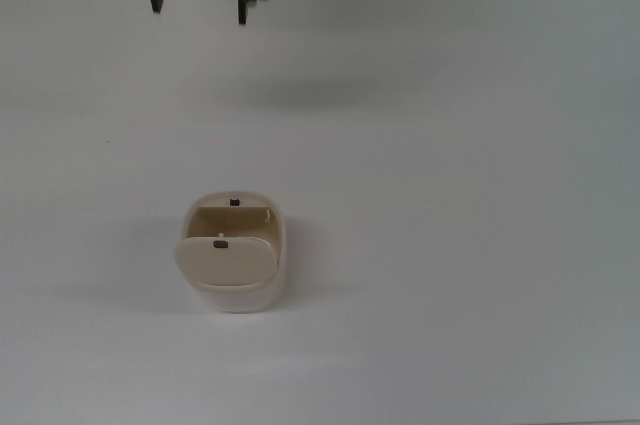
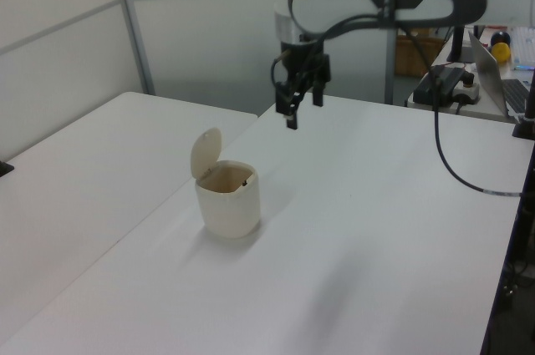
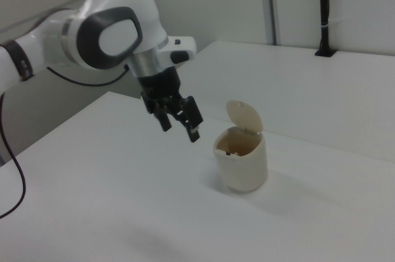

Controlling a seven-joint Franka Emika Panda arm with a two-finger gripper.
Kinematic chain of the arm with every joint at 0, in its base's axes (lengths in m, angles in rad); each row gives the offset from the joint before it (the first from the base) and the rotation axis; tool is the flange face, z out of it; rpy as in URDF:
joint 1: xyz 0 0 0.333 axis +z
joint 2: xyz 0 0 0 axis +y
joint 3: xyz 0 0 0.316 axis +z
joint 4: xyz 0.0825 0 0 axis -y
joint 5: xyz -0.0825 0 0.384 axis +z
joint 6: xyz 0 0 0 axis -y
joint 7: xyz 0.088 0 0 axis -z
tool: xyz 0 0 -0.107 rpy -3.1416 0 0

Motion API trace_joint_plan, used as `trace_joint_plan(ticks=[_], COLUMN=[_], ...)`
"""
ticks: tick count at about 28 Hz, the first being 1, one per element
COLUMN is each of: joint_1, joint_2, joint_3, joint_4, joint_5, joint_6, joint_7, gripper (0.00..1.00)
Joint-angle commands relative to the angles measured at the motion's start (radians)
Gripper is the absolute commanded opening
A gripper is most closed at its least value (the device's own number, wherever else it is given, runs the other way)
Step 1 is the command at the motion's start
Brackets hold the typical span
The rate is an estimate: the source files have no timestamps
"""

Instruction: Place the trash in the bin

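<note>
Tool point(image 1: 197, 5) hangs in the air with fingers spread apart, gripping nothing. Beige bin point(image 1: 236, 270) stands on the white counter point(image 1: 460, 195), below the tool and well apart from it, swing lid point(image 3: 244, 116) tipped up. Trash not visible; bin interior too dark to tell.

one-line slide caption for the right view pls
Franka arm's open, empty gripper hangs above the white table beside the beige swing-lid bin, lid tipped up.

White table point(image 1: 480, 245); laptop point(image 2: 501, 63) behind.
</note>
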Motion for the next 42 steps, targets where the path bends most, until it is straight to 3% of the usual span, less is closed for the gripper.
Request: trace_joint_plan(ticks=[1,9,42], joint_1=[0.002,0.002,-0.008], joint_2=[-0.022,-0.019,-0.017], joint_3=[-0.009,-0.004,-0.011], joint_4=[0.021,0.011,0.016], joint_5=[0.027,0.048,0.064], joint_6=[-0.107,-0.176,-0.093], joint_7=[-0.012,-0.047,-0.068], gripper=[1.0,1.0,1.0])
